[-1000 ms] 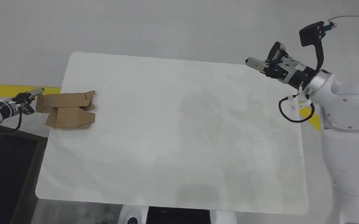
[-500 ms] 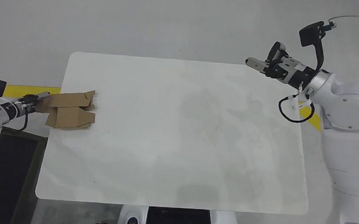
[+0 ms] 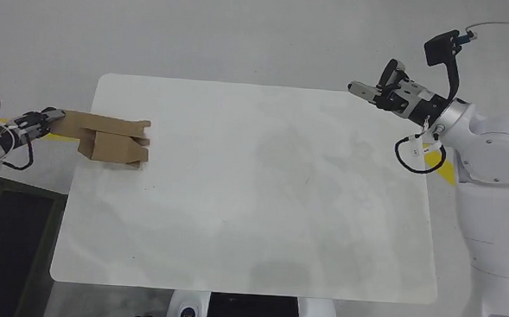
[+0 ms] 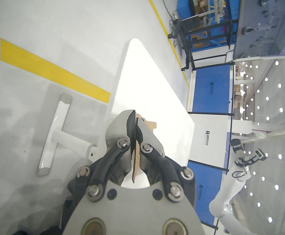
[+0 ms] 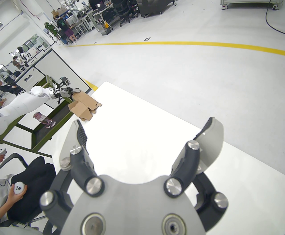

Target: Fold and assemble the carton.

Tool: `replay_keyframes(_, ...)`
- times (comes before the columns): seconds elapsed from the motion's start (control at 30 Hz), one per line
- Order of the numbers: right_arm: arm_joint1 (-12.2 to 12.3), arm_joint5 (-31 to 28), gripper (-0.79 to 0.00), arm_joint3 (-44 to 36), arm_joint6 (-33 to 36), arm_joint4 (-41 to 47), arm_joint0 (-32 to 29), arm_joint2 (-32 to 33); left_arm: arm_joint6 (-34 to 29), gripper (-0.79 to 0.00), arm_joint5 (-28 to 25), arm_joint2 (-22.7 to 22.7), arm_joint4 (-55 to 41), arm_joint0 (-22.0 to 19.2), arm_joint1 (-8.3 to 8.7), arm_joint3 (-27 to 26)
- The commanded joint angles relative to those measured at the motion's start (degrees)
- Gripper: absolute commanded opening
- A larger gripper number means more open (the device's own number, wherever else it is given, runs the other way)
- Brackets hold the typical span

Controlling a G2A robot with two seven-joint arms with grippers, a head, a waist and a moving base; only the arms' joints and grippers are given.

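At the far left, the left gripper [image 3: 53, 117] is squeezed tight on one thin flap of the flat brown cardboard carton [image 3: 113, 139]. In the left wrist view its black pads [image 4: 131, 128] pinch the cardboard edge between them. The carton is at the left edge of the white table with round corners [image 3: 260, 211], in the far half. The held end sticks out past the table edge, and the rest is over the table top. In the right wrist view it looks lifted and tilted. I cannot tell if its low corner touches the table.

The carton looks light and thin. It is likely stiff on its flat sides but bends easily at the fold lines, so loose flaps may flop. A pinch on just one flap may let it twist. A hold on a big side panel, close to a fold, seems safer. Squeezing too hard could crease it.

At the far right corner, the right gripper [image 3: 355, 86] hangs spread wide with nothing in it, well apart from the carton.
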Motion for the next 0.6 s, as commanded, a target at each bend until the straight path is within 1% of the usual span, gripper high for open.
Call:
replay_keyframes(0.0, 0.00, 0.00, 0.000, 0.00, 0.00, 0.00, 0.00, 0.00, -0.67, -0.785, -1.56, -0.70, -2.16, -0.08, 0.05, -2.08)
replay_keyframes(0.13, 0.00, 0.00, 0.000, 0.00, 0.00, 0.00, 0.00, 0.00, -1.01, -0.785, -2.46, -1.47, -5.50, -0.16, -0.02, -6.90)
replay_keyframes(0.23, 0.00, 0.00, 0.000, 0.00, 0.00, 0.00, 0.00, 0.00, -0.25, -0.785, -0.90, -0.85, -6.45, -0.37, -0.36, -11.71)
replay_keyframes(0.37, 0.00, 0.00, 0.000, 0.00, 0.00, 0.00, 0.00, 0.00, 1.69, -0.785, 0.97, 0.76, -8.67, -0.62, -1.26, -18.58)
replay_keyframes(0.5, 0.00, 0.00, 0.000, 0.00, 0.00, 0.00, 0.00, 0.00, 4.49, -0.785, 0.83, 2.96, -9.53, -1.34, -2.23, -24.88)
replay_keyframes(0.57, 0.00, 0.00, 0.000, 0.00, 0.00, 0.00, 0.00, 0.00, 5.64, -0.785, 0.95, 4.16, -9.43, -1.70, -2.67, -26.58)
